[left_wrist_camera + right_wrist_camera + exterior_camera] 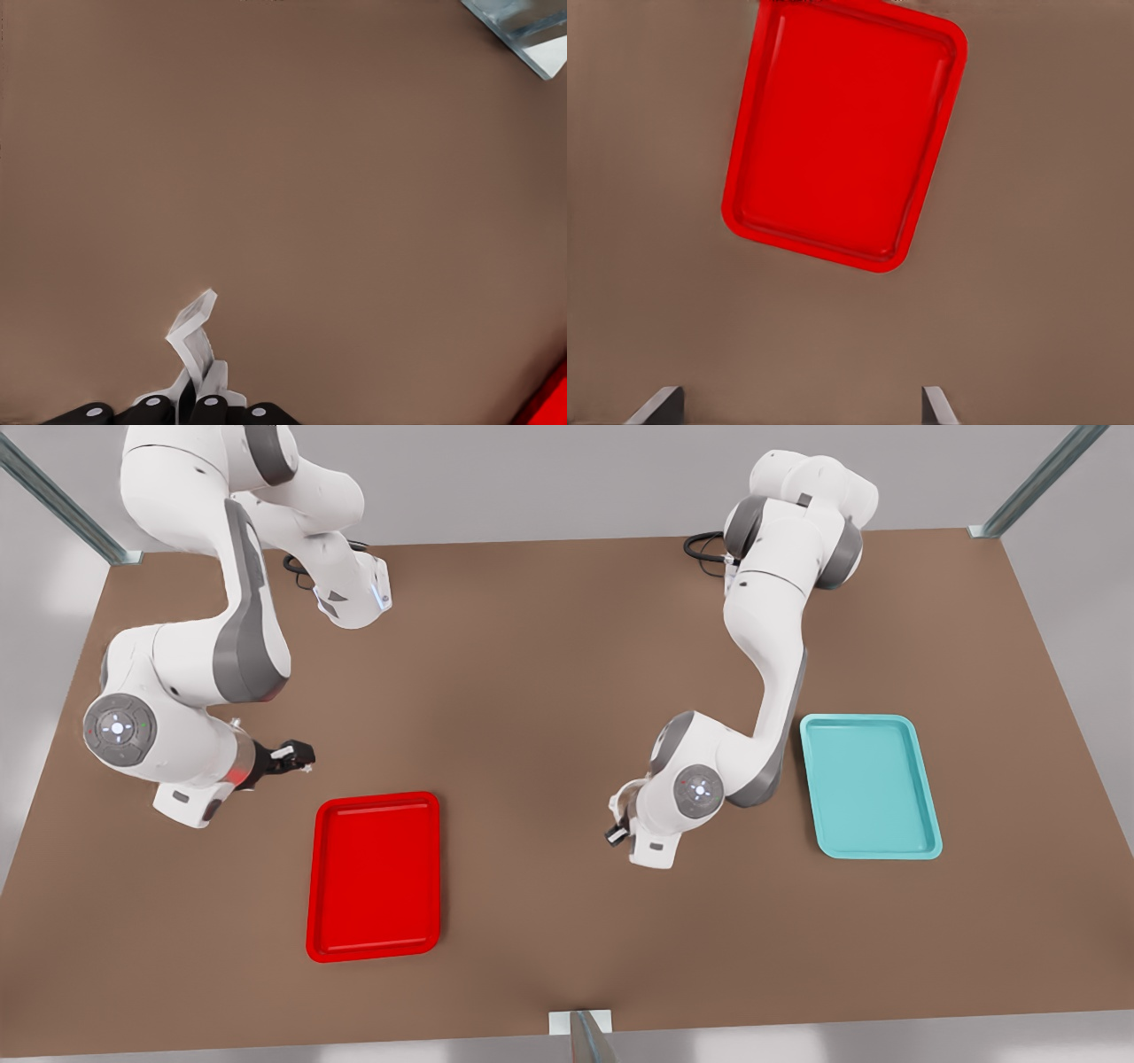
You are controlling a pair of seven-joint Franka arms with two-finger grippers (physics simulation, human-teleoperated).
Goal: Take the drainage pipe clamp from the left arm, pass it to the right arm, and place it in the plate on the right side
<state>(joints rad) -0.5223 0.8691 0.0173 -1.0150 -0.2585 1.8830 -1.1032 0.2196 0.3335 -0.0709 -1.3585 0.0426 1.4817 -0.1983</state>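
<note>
The white, grey-jointed left arm (pixel 764 691) stands at the front view's right, elbow bent, wrist low. Its black two-finger left gripper (pixel 182 410) appears to point down, fingers drawn close on the small white plastic C-shaped clamp (pixel 195 341). The matching white right arm (pixel 239 629) is at the front view's left. Its black right gripper (pixel 802 407) has fingers (pixel 660 405) spread wide.
</note>
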